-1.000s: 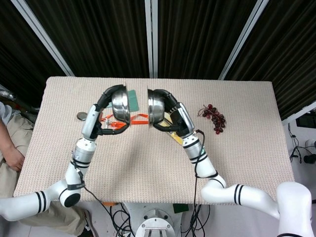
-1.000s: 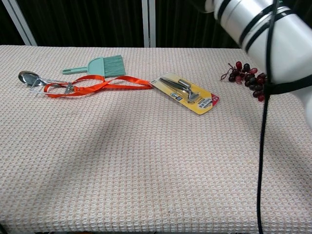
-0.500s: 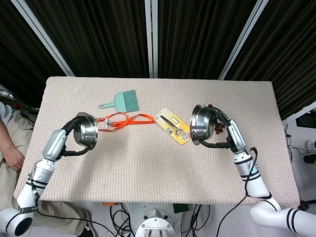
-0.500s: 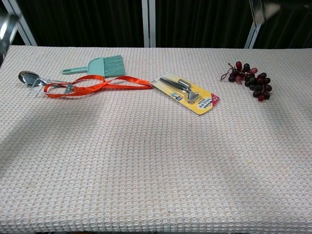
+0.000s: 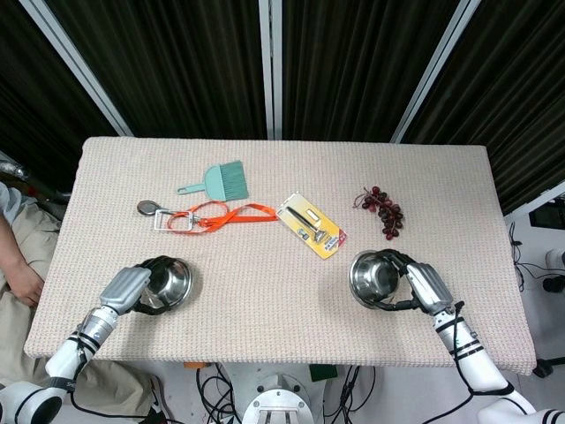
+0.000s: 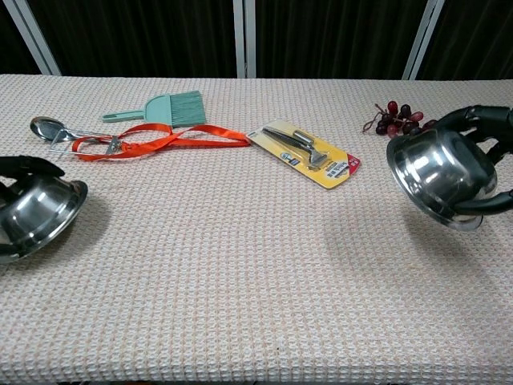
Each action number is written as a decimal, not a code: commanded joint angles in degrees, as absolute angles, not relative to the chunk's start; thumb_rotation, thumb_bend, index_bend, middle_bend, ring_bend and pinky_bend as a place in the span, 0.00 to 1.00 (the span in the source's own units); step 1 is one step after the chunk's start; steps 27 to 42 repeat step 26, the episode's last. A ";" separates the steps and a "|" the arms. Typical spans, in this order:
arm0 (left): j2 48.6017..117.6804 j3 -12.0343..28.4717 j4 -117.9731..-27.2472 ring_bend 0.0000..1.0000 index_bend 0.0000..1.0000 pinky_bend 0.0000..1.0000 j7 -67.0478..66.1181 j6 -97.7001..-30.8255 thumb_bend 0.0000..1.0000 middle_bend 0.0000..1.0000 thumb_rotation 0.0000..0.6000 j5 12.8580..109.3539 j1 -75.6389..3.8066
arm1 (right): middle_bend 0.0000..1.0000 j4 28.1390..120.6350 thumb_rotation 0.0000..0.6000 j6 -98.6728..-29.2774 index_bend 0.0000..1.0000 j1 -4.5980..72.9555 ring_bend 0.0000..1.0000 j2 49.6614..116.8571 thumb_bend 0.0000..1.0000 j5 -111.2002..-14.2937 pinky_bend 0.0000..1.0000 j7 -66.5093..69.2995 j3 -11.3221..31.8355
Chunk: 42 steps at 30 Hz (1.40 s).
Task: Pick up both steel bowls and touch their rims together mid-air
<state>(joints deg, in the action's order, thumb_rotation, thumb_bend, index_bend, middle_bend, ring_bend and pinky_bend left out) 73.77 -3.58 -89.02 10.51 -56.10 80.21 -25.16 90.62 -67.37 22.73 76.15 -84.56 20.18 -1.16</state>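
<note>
Two steel bowls are held far apart, low over the table's near side. My left hand (image 5: 132, 286) grips the left bowl (image 5: 170, 283) around its outer wall near the front left; the chest view shows this left bowl (image 6: 34, 216) tilted at the left edge, black fingers (image 6: 28, 167) around its outside. My right hand (image 5: 421, 284) grips the right bowl (image 5: 374, 278) near the front right. In the chest view the right bowl (image 6: 442, 174) hangs tilted above the cloth, fingers (image 6: 481, 120) wrapped behind it.
On the woven cloth table (image 5: 265, 300) lie a teal brush (image 5: 222, 180), a spoon (image 5: 152, 209) with an orange ribbon (image 5: 225, 215), a yellow carded tool (image 5: 311, 226) and dark grapes (image 5: 383, 208). A seated person's leg (image 5: 13, 256) shows at the left.
Both arms have swung apart and down toward the near edge, each still holding its bowl. The bowls went from nearly meeting over the middle to low at the front corners.
</note>
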 commanded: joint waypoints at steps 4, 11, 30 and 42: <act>76.22 -3.53 -86.79 0.01 0.01 0.27 6.55 -55.23 0.14 0.00 0.35 78.66 -25.39 | 0.03 90.78 1.00 -62.78 0.03 23.64 0.00 75.54 0.11 -83.19 0.13 18.54 -1.90; 76.32 -2.90 -87.83 0.00 0.00 0.17 5.58 -59.07 0.12 0.00 0.00 79.27 -23.59 | 0.00 90.92 1.00 -65.78 0.00 21.70 0.00 75.83 0.00 -83.67 0.00 17.32 -1.48; 76.83 2.86 -85.89 0.00 0.00 0.16 1.34 -100.10 0.11 0.00 0.00 81.58 -4.08 | 0.00 90.29 1.00 -95.65 0.00 5.84 0.00 77.63 0.00 -83.83 0.00 -2.80 1.98; 76.83 2.86 -85.89 0.00 0.00 0.16 1.34 -100.10 0.11 0.00 0.00 81.58 -4.08 | 0.00 90.29 1.00 -95.65 0.00 5.84 0.00 77.63 0.00 -83.83 0.00 -2.80 1.98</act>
